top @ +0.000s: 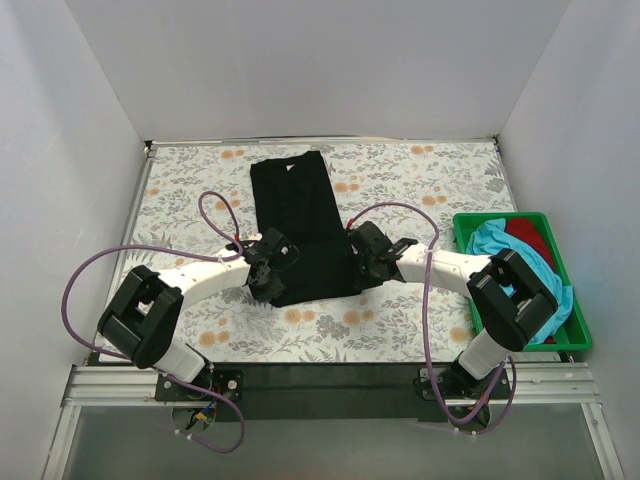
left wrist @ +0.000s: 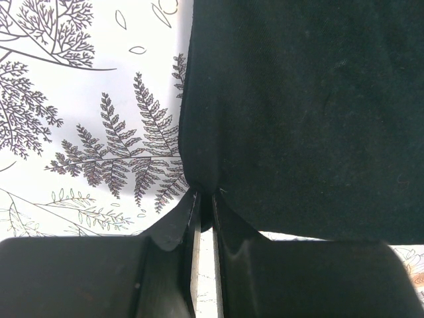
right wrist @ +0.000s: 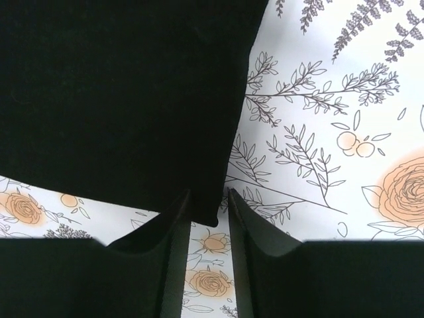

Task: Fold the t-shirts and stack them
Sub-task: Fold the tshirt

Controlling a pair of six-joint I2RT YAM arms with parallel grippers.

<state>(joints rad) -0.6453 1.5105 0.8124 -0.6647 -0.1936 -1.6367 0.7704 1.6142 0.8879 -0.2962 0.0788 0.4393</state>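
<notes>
Black t-shirt lies well left of the green tray, sides folded into a strip, cross-fold pending; left gripper pinches its corner farther from the tray, right gripper narrow around the tray-side corner, not clamped; turquoise t-shirt and red t-shirt sit crumpled inside the tray.

No writing, label, brand name, number or sign can be read anywhere, neither on the black cloth t-shirt, nor on the flower-printed desk, nor on the green plastic tray.
</notes>
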